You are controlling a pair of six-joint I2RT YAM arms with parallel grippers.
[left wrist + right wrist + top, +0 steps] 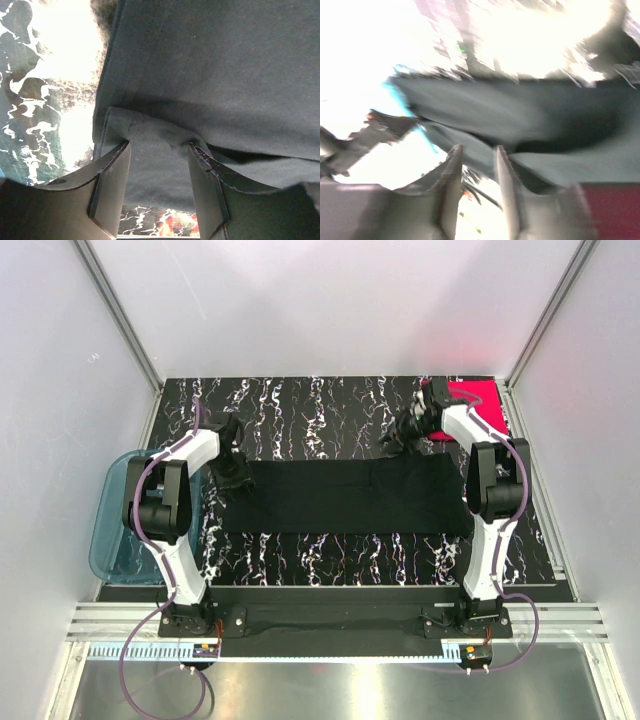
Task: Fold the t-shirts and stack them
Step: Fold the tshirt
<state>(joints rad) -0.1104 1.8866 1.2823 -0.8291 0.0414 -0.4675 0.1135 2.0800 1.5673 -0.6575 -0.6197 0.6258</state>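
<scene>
Left pincer [159, 146]: about half open over a black t-shirt [345, 495] fold.
Right pincer [476, 148]: partly open, empty, moving above same shirt; pink t-shirt [482, 400] beside it.

A black table [320, 410] veined in white is seen; a black t-shirt [340, 498] is spread across its middle, a pink-red shirt [480, 398] laid at its far right corner.

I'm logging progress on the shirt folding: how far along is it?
Done: the pink-red t-shirt lies folded square at the far right corner. In hand: the black t-shirt is a long band across the table, with neither the left gripper nor the right gripper holding it. Remaining: finishing the folds and stacking the two shirts.
</scene>
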